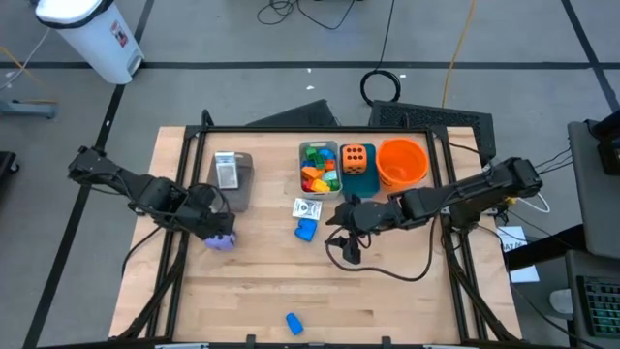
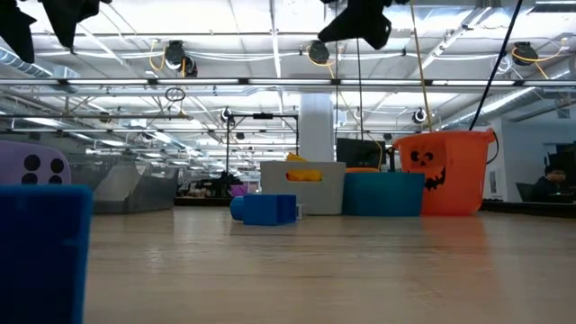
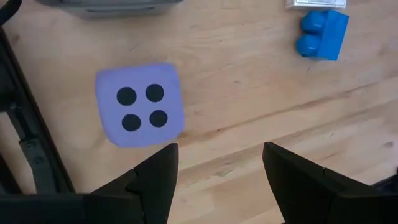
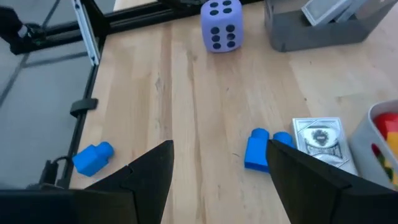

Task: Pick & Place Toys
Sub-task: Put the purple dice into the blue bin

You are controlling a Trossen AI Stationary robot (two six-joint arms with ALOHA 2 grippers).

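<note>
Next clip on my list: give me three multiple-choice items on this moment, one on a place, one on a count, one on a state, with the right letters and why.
1. Where is the purple die?
A. in the grey bin
B. on the table by the left end effector
C. in the orange bucket

2. How many loose blue bricks lie on the table?
A. two
B. none
C. five

3. What is the state of the right end effector?
A. shut on a brick
B. shut on a packet
C. open, holding nothing

Key: 1 B, the left wrist view shows the die on bare wood just beyond the fingers. 2 A, one brick beside the white packet, one near the front edge. 3 C, its fingers stand apart above the table.
</note>
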